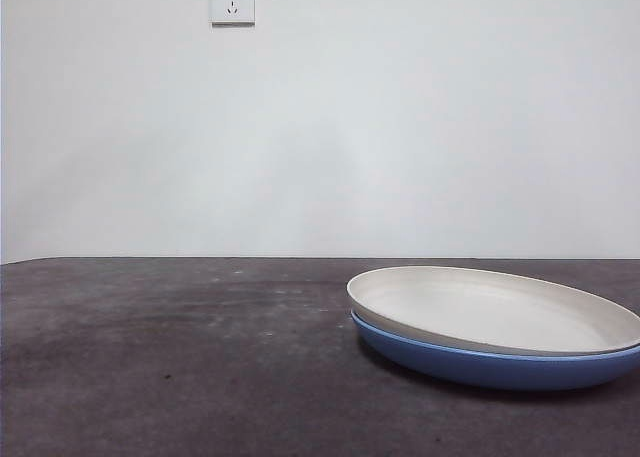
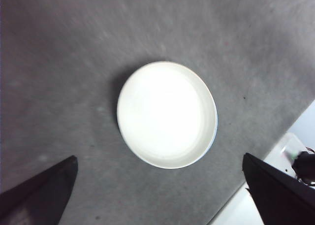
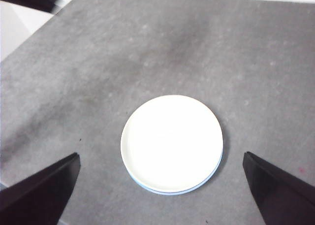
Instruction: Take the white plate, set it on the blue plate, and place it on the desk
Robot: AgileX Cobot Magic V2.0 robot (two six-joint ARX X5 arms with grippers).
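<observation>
While the grey bench [image 1: 180,357] spreads wide, the white plate [image 1: 490,309] sits nested on the blue plate [image 1: 480,365]; left gripper [image 2: 157,195] and right gripper [image 3: 160,195] hover high above, jaws spread, holding nothing.

White plate [image 3: 171,142] sits on the grey bench [image 3: 147,52], nested on the blue plate [image 3: 209,178]; blue shows as a band below the white rim; white plate interior is bare, overexposed. Right gripper [image 3: 162,195] is high above the stack w/ jaws spread wide, one each side of the plates, touching nothing; dark object at a far bench corner, unidentifiable.
</observation>
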